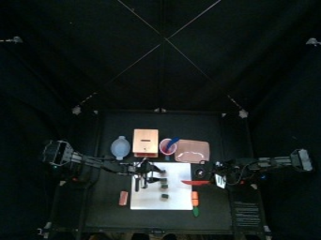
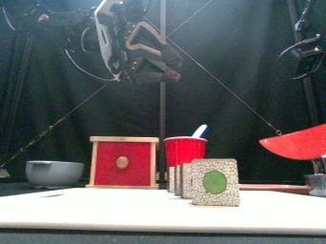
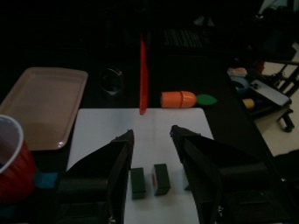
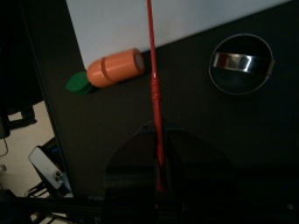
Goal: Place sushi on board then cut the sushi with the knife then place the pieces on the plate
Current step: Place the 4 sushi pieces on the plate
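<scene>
sushi [image 2: 213, 182] stands on the white board [image 3: 100, 127] as flat slabs side by side, each with a speckled face and a green centre. a gap shows between two of them, so the cutting looks begun, though i cannot tell whether it is finished. right fingers [image 4: 128, 171] are clamped on the red knife [image 2: 295, 141], a thin, smooth plastic blade, off to the right of the sushi. left fingers [image 3: 105, 166] hang spread apart above the slabs, holding nothing. the pink tray [image 3: 45, 105], shallow with rounded corners, lies bare on the worktop, so moving the pieces is left to do.
</scene>
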You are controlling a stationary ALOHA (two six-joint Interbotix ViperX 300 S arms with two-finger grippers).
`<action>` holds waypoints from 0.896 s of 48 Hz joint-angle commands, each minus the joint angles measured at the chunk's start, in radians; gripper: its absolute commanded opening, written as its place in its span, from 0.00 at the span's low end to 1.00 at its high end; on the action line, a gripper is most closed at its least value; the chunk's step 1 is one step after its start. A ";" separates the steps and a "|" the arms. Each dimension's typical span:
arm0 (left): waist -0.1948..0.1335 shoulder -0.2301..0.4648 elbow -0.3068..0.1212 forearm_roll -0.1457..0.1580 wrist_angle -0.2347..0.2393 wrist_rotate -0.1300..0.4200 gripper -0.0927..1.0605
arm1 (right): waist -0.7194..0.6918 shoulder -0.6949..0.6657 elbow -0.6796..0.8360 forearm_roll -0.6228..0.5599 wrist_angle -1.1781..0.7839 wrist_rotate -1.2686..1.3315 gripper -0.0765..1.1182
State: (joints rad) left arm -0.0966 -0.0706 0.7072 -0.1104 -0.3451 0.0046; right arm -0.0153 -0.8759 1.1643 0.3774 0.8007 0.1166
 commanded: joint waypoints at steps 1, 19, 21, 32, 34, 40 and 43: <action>0.029 0.000 -0.011 0.005 -0.037 0.002 0.76 | -0.009 0.006 0.006 0.006 0.006 -0.002 0.35; 0.100 -0.003 0.008 0.046 -0.072 0.002 0.76 | -0.086 0.026 0.009 0.035 0.087 0.003 0.69; 0.104 -0.006 0.015 0.054 -0.075 0.002 0.76 | -0.101 0.026 0.003 0.032 0.106 0.003 0.73; 0.152 -0.060 0.063 0.074 -0.081 0.002 0.75 | -0.146 0.031 -0.103 -0.098 0.071 -0.003 0.82; 0.158 -0.069 0.078 0.072 -0.087 0.002 0.75 | -0.146 0.044 -0.126 -0.143 -0.009 -0.003 0.82; 0.163 -0.094 0.138 0.072 -0.101 0.000 0.75 | -0.133 0.123 -0.149 -0.227 -0.273 -0.003 0.82; 0.161 -0.104 0.161 0.072 -0.101 0.000 0.75 | -0.110 0.183 -0.161 -0.264 -0.405 -0.003 0.82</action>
State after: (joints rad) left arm 0.0660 -0.1457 0.8560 -0.0414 -0.4341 0.0046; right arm -0.1473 -0.7563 1.0400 0.1549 0.5492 0.1150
